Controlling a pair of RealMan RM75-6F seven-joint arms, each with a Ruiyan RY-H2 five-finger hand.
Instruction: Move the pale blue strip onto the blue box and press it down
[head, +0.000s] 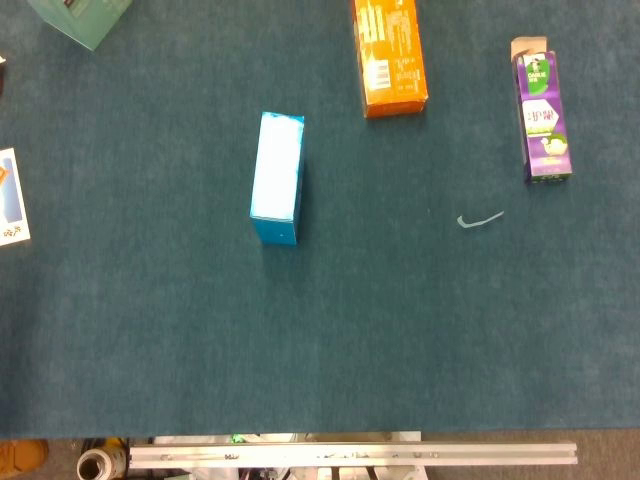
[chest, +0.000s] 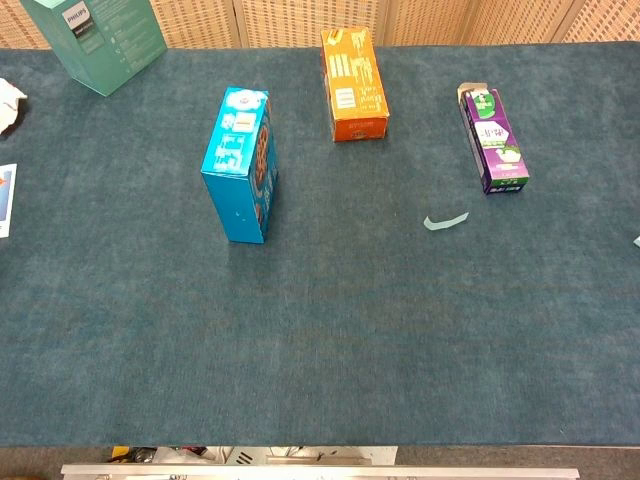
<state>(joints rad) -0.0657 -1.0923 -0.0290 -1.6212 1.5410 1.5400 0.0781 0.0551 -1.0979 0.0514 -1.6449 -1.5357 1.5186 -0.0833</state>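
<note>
Off-frame in both views: neither hand visible, so can't tell their state. Pale blue strip (head: 479, 219) lies flat and slightly curled on the tabletop (head: 400, 340), untouched. Blue box (head: 276, 178) sits well apart at its 9 o'clock, narrow face up as the landing spot. Purple carton (head: 541, 118) is near the strip's 1 o'clock, so approach from 6 looks cleaner

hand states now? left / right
Left hand: not in view in the head or chest view, so its state cannot be told.
Right hand: not in view either; the pale blue strip lies untouched on the table.
</note>
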